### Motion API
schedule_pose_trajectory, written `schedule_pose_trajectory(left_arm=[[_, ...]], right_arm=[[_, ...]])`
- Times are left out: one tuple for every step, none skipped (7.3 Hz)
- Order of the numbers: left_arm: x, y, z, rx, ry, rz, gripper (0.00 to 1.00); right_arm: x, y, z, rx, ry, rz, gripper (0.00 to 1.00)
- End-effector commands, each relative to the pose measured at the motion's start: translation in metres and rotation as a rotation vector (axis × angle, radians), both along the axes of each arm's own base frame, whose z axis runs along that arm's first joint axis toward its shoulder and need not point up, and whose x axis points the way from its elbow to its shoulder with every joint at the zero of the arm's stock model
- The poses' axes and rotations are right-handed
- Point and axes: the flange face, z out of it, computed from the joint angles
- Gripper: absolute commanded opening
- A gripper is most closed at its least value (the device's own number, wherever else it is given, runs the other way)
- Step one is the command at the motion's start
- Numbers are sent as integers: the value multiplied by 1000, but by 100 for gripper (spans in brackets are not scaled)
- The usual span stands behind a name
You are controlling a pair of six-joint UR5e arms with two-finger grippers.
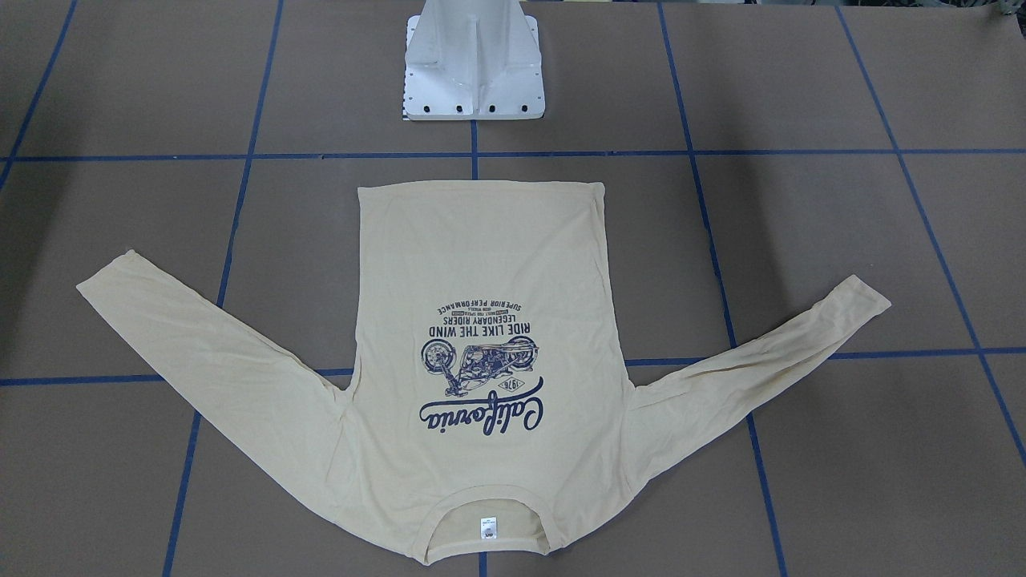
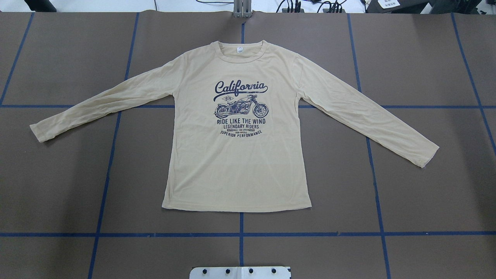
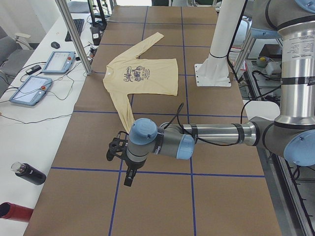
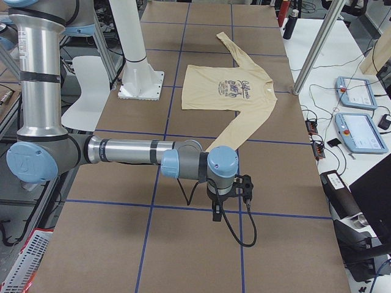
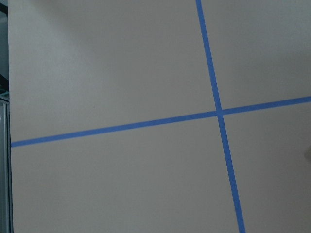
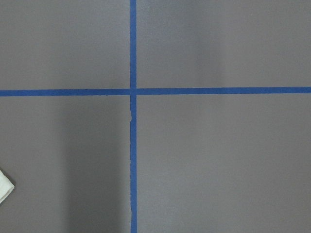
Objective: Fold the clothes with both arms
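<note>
Subject: one cream-yellow long-sleeved T-shirt [image 2: 236,166], lying flat and face up at the middle of the brown bench [image 2: 387,193].

Legible navy print [image 2: 240,108]: "California", "1976" above a motorcycle, "RIDE LIKE THE WIND", "LEGENDARY RIDERS", "SUPERIOR PERFORMANCE". The text on the small white neck label [image 2: 240,49] is too small to read.

Orientation, overhead view: collar at 12 o'clock, hem at 6 o'clock, long axis of the body 12 to 6. The sleeves spread out towards 8 and 4 o'clock.

The left end effector [image 3: 129,178] hangs over bare bench beyond one cuff, apart from the shirt. The right end effector [image 4: 216,215] does likewise at the opposite end. Both appear in side views only, so I cannot tell whether either is released or clenched. Both wrist views show blue tape lines [image 6: 132,91] crossing.
</note>
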Motion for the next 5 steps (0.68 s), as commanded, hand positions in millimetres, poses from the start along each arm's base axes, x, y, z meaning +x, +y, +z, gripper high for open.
schedule_pose_trajectory(left_arm=[[1, -4, -10, 67, -23, 9, 100], [1, -6, -18, 88, -19, 8, 100], [1, -8, -32, 155, -27, 4, 100], [1, -11, -52, 285, -37, 3, 100], [0, -6, -59, 388, -49, -4, 100]], right_arm=[[0, 2, 2, -5, 0, -1, 100], [0, 1, -1, 1, -2, -1, 100], [-1, 0, -5, 7, -6, 3, 100], [-1, -5, -15, 56, -4, 4, 100], [0, -9, -23, 146, 3, 6, 100]])
